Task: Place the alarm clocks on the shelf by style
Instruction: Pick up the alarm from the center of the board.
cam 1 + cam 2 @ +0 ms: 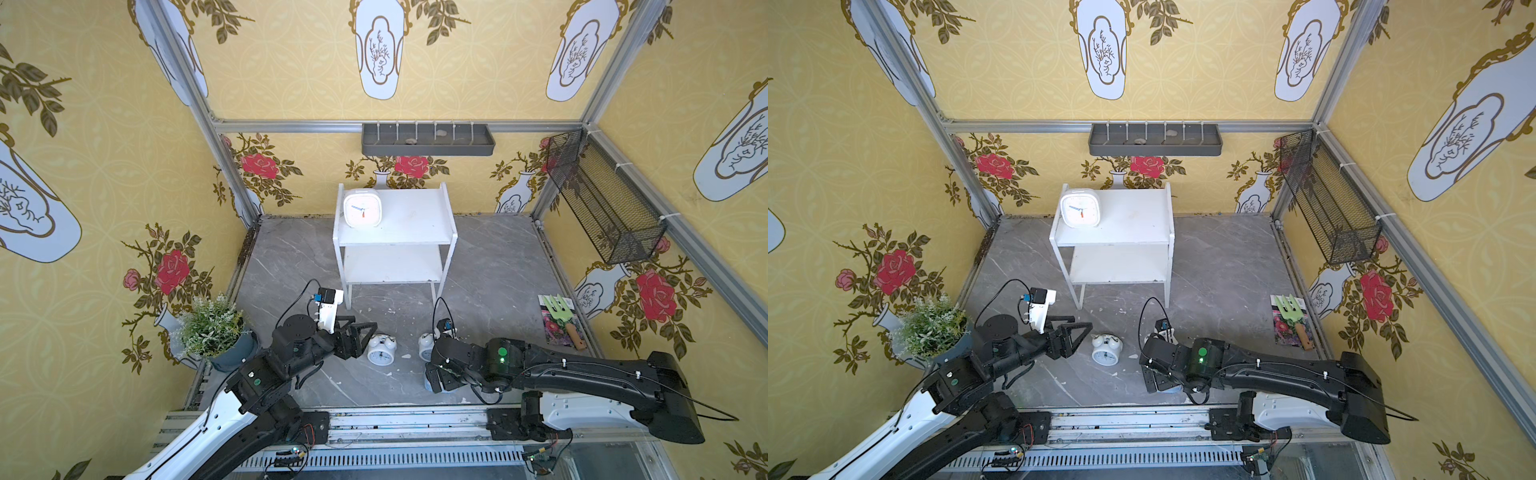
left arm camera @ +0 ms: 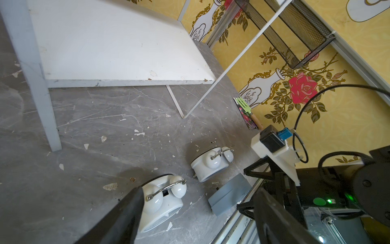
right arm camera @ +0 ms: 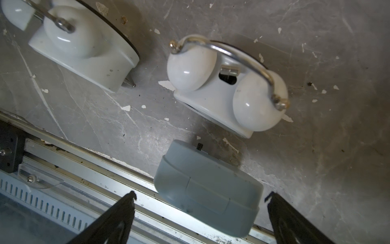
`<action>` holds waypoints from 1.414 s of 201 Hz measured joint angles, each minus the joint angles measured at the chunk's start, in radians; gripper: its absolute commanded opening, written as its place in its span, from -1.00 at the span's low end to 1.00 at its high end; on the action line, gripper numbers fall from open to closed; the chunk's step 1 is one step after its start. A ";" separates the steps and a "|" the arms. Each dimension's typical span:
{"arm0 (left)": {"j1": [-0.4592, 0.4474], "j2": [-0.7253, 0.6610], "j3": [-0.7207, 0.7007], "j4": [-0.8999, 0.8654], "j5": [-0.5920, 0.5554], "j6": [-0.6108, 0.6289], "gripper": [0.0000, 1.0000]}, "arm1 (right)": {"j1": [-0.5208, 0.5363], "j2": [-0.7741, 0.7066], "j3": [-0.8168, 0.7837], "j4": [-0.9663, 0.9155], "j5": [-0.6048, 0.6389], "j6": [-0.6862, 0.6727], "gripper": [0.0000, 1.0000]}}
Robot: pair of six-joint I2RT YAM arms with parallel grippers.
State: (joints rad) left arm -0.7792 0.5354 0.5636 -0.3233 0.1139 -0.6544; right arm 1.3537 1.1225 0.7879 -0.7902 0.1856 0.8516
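Note:
The white shelf stands at the back, with a white rounded-square alarm clock on the left of its top tier. A round white twin-bell clock stands upright on the floor. My left gripper is open just left of it, and its fingers are well higher than the clock. A second twin-bell clock stands half hidden behind my right arm. My right gripper is open and points down, its fingers either side of the light blue clock without touching it.
A potted plant stands at the front left. A green garden fork lies on a seed packet by the right wall. A grey tray and a black mesh basket hang on the walls. The metal rail runs along the floor's front edge.

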 measured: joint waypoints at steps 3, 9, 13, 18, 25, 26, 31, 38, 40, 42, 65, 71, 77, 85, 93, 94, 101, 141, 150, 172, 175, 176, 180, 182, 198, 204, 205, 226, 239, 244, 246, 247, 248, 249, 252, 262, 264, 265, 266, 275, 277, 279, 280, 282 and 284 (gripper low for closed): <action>0.000 -0.001 0.000 0.000 0.000 0.000 0.71 | 0.000 0.001 -0.002 0.004 -0.001 -0.002 1.00; 0.000 -0.002 -0.002 0.000 0.002 0.000 0.71 | -0.002 0.003 -0.006 0.011 -0.003 -0.009 1.00; 0.000 -0.004 -0.002 0.000 0.003 0.000 0.71 | -0.003 0.003 -0.008 0.014 -0.005 -0.010 1.00; 0.000 -0.005 -0.002 -0.001 0.003 0.000 0.71 | -0.004 0.003 -0.010 0.014 -0.006 -0.012 1.00; 0.000 -0.008 -0.002 0.000 0.003 0.000 0.71 | -0.006 0.002 -0.011 0.014 -0.006 -0.012 1.00; 0.000 -0.008 -0.002 0.000 0.003 0.000 0.71 | -0.006 0.002 -0.011 0.015 -0.006 -0.013 1.00; 0.000 -0.008 -0.002 0.001 0.003 0.000 0.71 | -0.006 0.000 -0.012 0.017 -0.006 -0.015 1.00; 0.000 -0.008 -0.002 0.001 0.003 0.000 0.72 | -0.006 -0.003 -0.013 0.018 -0.006 -0.015 1.00; 0.000 -0.008 -0.002 0.000 0.003 0.000 0.71 | -0.006 -0.003 -0.013 0.018 -0.006 -0.015 1.00; 0.000 -0.007 -0.002 0.000 0.004 0.000 0.71 | -0.006 -0.004 -0.013 0.018 -0.006 -0.016 1.00; 0.000 -0.004 -0.002 0.001 0.011 0.000 0.71 | -0.006 0.002 -0.015 0.022 -0.005 -0.020 1.00; 0.000 -0.002 -0.002 0.001 0.013 0.000 0.71 | -0.006 0.005 -0.017 0.023 -0.006 -0.024 1.00; 0.000 0.000 -0.002 0.001 0.014 0.000 0.71 | -0.006 0.008 -0.021 0.026 -0.007 -0.028 1.00; 0.000 0.002 -0.001 0.001 0.014 0.000 0.71 | -0.006 0.012 -0.025 0.030 -0.009 -0.035 1.00; 0.000 0.004 0.000 0.001 0.015 0.000 0.71 | -0.006 0.014 -0.029 0.031 -0.011 -0.038 1.00; 0.000 0.004 0.000 0.001 0.015 0.000 0.71 | -0.006 0.014 -0.029 0.031 -0.011 -0.038 1.00; 0.000 0.005 0.001 0.002 0.015 0.000 0.71 | -0.005 0.014 -0.032 0.035 -0.018 -0.039 0.99; 0.000 0.019 0.002 0.008 0.017 0.000 0.71 | 0.016 0.016 -0.033 0.062 -0.048 -0.051 0.89; 0.000 0.023 0.004 0.008 0.017 0.000 0.71 | 0.023 0.023 -0.033 0.065 -0.051 -0.056 0.88; 0.000 0.029 0.004 0.017 0.016 0.000 0.71 | 0.038 0.035 -0.033 0.067 -0.062 -0.060 0.87; 0.000 0.030 0.004 0.018 0.016 0.000 0.71 | 0.039 0.035 -0.033 0.067 -0.063 -0.060 0.86; 0.000 0.030 0.004 0.018 0.016 0.000 0.71 | 0.040 0.035 -0.033 0.068 -0.063 -0.060 0.85; 0.000 0.031 0.004 0.018 0.016 0.000 0.71 | 0.040 0.035 -0.034 0.070 -0.064 -0.060 0.84; 0.000 0.032 0.004 0.019 0.016 0.000 0.71 | 0.040 0.035 -0.035 0.071 -0.066 -0.060 0.83; 0.000 0.037 0.004 0.027 0.016 0.000 0.71 | 0.044 0.035 -0.042 0.085 -0.069 -0.061 0.67; 0.000 0.038 0.003 0.029 0.014 -0.001 0.71 | 0.045 0.035 -0.045 0.087 -0.069 -0.061 0.63; 0.000 0.039 0.003 0.030 0.013 -0.001 0.71 | 0.045 0.034 -0.045 0.088 -0.070 -0.061 0.62; 0.000 0.043 0.002 0.037 0.013 -0.001 0.71 | 0.051 0.033 -0.050 0.090 -0.071 -0.061 0.56; 0.000 0.046 0.001 0.038 0.013 -0.001 0.71 | 0.061 0.031 -0.051 0.091 -0.073 -0.067 0.55; 0.000 0.047 0.001 0.038 0.013 -0.001 0.71 | 0.066 0.031 -0.051 0.093 -0.074 -0.067 0.54; 0.000 0.047 0.001 0.038 0.013 -0.001 0.71 | 0.067 0.031 -0.051 0.095 -0.075 -0.068 0.54; 0.000 0.048 0.000 0.038 0.013 -0.001 0.71 | 0.068 0.031 -0.051 0.095 -0.075 -0.068 0.54; 0.000 0.048 0.000 0.038 0.013 -0.001 0.71 | 0.069 0.031 -0.051 0.096 -0.075 -0.068 0.54; 0.000 0.048 0.000 0.039 0.013 -0.001 0.71 | 0.069 0.031 -0.051 0.097 -0.075 -0.068 0.54; 0.000 0.049 0.000 0.039 0.013 -0.001 0.71 | 0.071 0.031 -0.051 0.098 -0.076 -0.069 0.54; 0.000 0.052 0.000 0.039 0.013 -0.001 0.71 | 0.077 0.031 -0.050 0.105 -0.075 -0.072 0.56; 0.000 0.053 0.000 0.040 0.013 -0.001 0.71 | 0.079 0.031 -0.050 0.107 -0.075 -0.074 0.58; 0.000 0.053 0.000 0.041 0.013 -0.001 0.71 | 0.079 0.031 -0.050 0.107 -0.074 -0.075 0.60; 0.000 0.053 0.000 0.041 0.013 -0.001 0.71 | 0.079 0.031 -0.050 0.108 -0.074 -0.076 0.61; 0.000 0.057 -0.002 0.047 0.013 -0.001 0.71 | 0.080 0.031 -0.050 0.111 -0.071 -0.079 0.73; 0.000 0.058 -0.002 0.047 0.013 -0.001 0.71 | 0.080 0.031 -0.050 0.111 -0.071 -0.079 0.74; 0.000 0.058 -0.002 0.047 0.013 -0.001 0.71 | 0.080 0.031 -0.050 0.111 -0.070 -0.080 0.74; 0.000 0.059 -0.002 0.047 0.013 -0.001 0.71 | 0.080 0.031 -0.050 0.111 -0.069 -0.080 0.74; 0.000 0.060 -0.002 0.048 0.013 -0.001 0.71 | 0.080 0.031 -0.050 0.111 -0.068 -0.081 0.75; 0.000 0.061 -0.002 0.048 0.013 -0.001 0.71 | 0.080 0.031 -0.050 0.111 -0.068 -0.082 0.75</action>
State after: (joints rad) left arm -0.7792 0.5961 0.5613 -0.2752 0.1268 -0.6556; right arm 1.4338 1.1538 0.7376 -0.6796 0.1177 0.7696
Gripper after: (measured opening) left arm 0.855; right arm 0.845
